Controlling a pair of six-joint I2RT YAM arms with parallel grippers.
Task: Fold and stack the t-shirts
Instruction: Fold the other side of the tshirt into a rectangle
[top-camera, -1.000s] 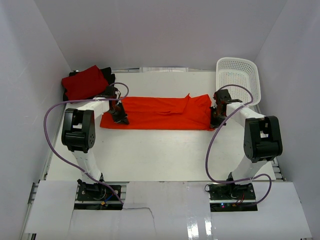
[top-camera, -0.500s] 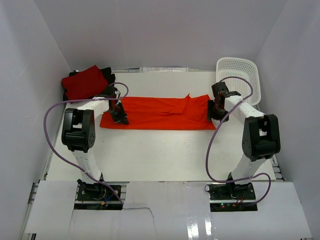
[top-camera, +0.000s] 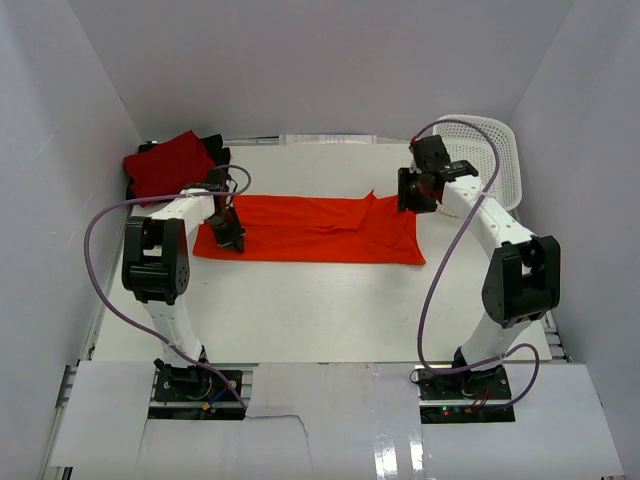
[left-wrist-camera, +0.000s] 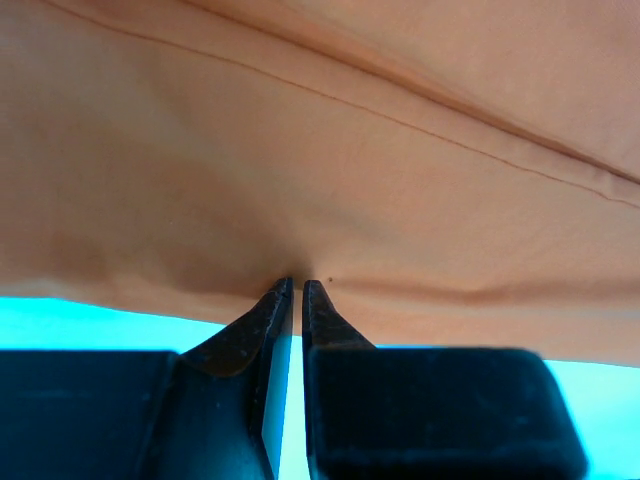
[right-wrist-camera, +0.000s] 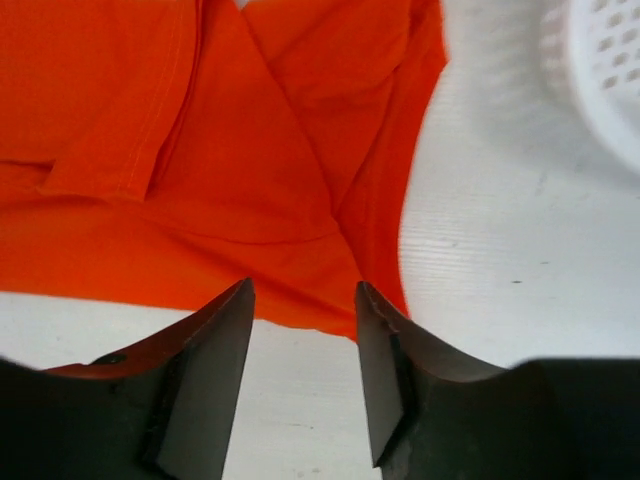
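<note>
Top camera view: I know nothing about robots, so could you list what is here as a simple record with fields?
orange t-shirt: lying as a long strip across the table, partly folded
left gripper: shut on the strip's left end
right gripper: open, holding nothing, above the strip's right end
crimson t-shirt: folded, far left corner, lying over a black cloth
basket: white, perforated, far right corner
</note>
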